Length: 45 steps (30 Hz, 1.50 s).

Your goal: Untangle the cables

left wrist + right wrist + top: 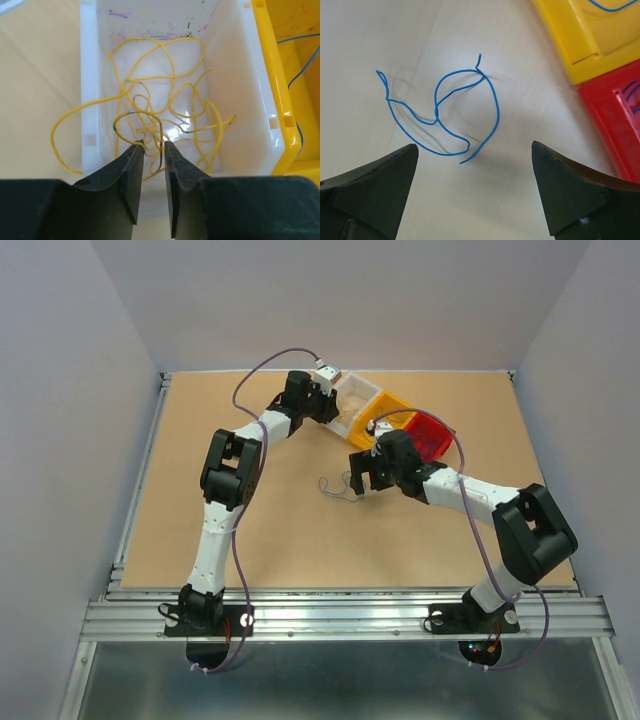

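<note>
Hair-thin yellow wires (150,77): bright yellow; one has a dark stretch.
White plastic bin (90,75): glossy white, with purple and green pen marks on its far wall.
Thin blue wire (436,107): vivid blue.
Yellow plastic bin (570,40): yellow.
Red plastic bin (615,115): red.
Flat wooden table (330,540): plain pale tan.
Robot arms (215,540): white links, black joints.
Left gripper (153,146), right gripper (474,144): black.

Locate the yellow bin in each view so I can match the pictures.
Top external: the yellow bin sits upper middle, between the white bin and the red bin.
Left wrist: right edge, against the white bin.
Right wrist: top right corner, above the red bin.
Shared landmark: the blue wire inside it shows in both wrist views; only faintly visible from above.
</note>
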Motion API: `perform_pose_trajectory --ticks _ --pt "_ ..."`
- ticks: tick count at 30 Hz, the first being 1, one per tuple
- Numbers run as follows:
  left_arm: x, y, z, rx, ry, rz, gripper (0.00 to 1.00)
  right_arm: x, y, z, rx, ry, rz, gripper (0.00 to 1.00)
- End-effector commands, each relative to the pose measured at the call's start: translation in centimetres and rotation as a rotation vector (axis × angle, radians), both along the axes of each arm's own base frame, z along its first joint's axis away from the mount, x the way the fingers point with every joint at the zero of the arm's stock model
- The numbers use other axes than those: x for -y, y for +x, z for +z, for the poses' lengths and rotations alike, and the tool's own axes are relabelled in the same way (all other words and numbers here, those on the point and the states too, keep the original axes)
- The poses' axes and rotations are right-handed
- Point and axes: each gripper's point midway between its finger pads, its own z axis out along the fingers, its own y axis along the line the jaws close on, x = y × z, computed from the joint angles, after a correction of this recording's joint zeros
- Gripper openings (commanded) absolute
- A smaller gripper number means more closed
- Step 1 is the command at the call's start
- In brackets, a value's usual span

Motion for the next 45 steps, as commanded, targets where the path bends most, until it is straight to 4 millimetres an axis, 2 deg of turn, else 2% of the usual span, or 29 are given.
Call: perform_pose_trajectory --ticks 1,4,7,9,11,12,13,14,15,16,18,19,20,25,26,27,28,29,31,32,33,34,35,36,39,40,42,43,45 --pt "-0.2 0.4 6.7 0.130 -0.008 0.013 0.38 -3.6 1.8 3.2 0.096 0.100 0.111 1.00" --pt "-0.1 0.2 8.3 0.157 -0.012 0.013 0.41 -4.5 2.0 2.0 0.078 0.094 0.146 1.00" --pt "-0.1 -0.6 9.7 0.174 -0.016 0.002 0.45 -5.5 2.5 1.8 0.088 0.090 0.175 1.00" --pt "-0.2 -1.2 11.3 0.200 -0.021 -0.011 0.52 -5.9 2.4 0.8 0.071 0.075 0.191 1.00" --pt "-0.4 -2.1 11.6 0.201 -0.016 -0.016 0.57 -6.3 2.4 0.0 0.064 0.059 0.209 1.00" --pt "-0.7 -2.6 13.6 0.243 -0.028 -0.014 0.60 -6.5 2.4 -0.2 0.063 0.054 0.219 1.00" --pt "-0.9 -3.3 12.9 0.233 -0.017 -0.012 0.64 -6.7 2.3 -0.6 0.062 0.044 0.237 1.00" --pt "-1.2 -3.7 13.4 0.245 -0.019 -0.003 0.65 -7.1 2.2 -0.7 0.061 0.043 0.256 1.00" --pt "-1.7 -4.0 15.7 0.291 -0.037 0.017 0.65 -7.4 2.0 -1.2 0.058 0.029 0.278 1.00" --pt "-2.1 -4.7 15.2 0.283 -0.030 0.024 0.65 -7.6 1.9 -1.5 0.053 0.026 0.288 1.00" --pt "-3.0 -5.3 16.2 0.306 -0.030 0.052 0.65 -8.0 1.7 -1.8 0.050 0.022 0.308 1.00" --pt "-3.4 -6.0 18.6 0.357 -0.053 0.058 0.65 -8.2 1.7 -2.2 0.046 0.016 0.318 1.00" --pt "-3.8 -6.7 17.9 0.351 -0.045 0.061 0.65 -8.5 1.4 -2.3 0.040 0.018 0.335 1.00" --pt "-6.3 -8.8 21.8 0.430 -0.061 0.116 0.65 -9.1 1.2 -3.9 0.013 -0.036 0.348 0.98" --pt "-6.7 -9.2 21.4 0.423 -0.055 0.121 0.65 -8.5 1.1 -4.5 -0.009 -0.066 0.332 0.87" --pt "-7.2 -9.6 22.2 0.441 -0.057 0.131 0.65 -8.3 1.1 -4.8 -0.020 -0.080 0.323 0.80" --pt "-7.5 -9.9 22.3 0.440 -0.056 0.138 0.65 -8.0 0.9 -5.2 -0.042 -0.094 0.310 0.64" --pt "-8.1 -10.1 21.5 0.425 -0.050 0.148 0.65 -7.7 1.0 -5.3 -0.045 -0.109 0.294 0.55" --pt "-8.7 -11.0 22.5 0.443 -0.071 0.154 0.65 -7.3 0.6 -5.7 -0.063 -0.124 0.289 0.35" --pt "-9.1 -11.4 21.6 0.431 -0.068 0.158 0.65 -7.1 0.6 -5.4 -0.059 -0.125 0.286 0.12" --pt "-9.5 -11.7 21.7 0.438 -0.073 0.163 0.65 -7.1 0.6 -5.2 -0.055 -0.127 0.282 0.01" --pt "-9.9 -12.2 22.9 0.469 -0.093 0.170 0.65 -7.1 0.8 -5.0 -0.046 -0.126 0.275 0.01" --pt "-10.3 -12.5 22.3 0.463 -0.090 0.176 0.65 -7.1 1.2 -4.3 -0.028 -0.123 0.262 0.01" --pt "-10.5 -12.9 23.2 0.489 -0.100 0.178 0.65 -7.3 1.4 -3.7 -0.014 -0.113 0.258 0.01" --pt "-11.0 -13.5 22.7 0.489 -0.094 0.185 0.65 -7.9 2.5 -1.4 0.042 -0.073 0.229 0.00" --pt "-11.2 -13.9 22.7 0.492 -0.098 0.185 0.65 -8.3 3.3 0.5 0.080 -0.043 0.212 0.01" --pt "-11.3 -14.2 22.6 0.499 -0.103 0.188 0.65 -8.2 4.5 2.6 0.134 -0.039 0.165 0.01" --pt "-11.4 -14.4 23.0 0.513 -0.111 0.189 0.65 -8.3 5.5 5.0 0.181 -0.015 0.136 0.01" --pt "-11.6 -14.6 22.6 0.514 -0.102 0.198 0.65 -7.6 6.8 7.0 0.226 -0.005 0.088 0.00"
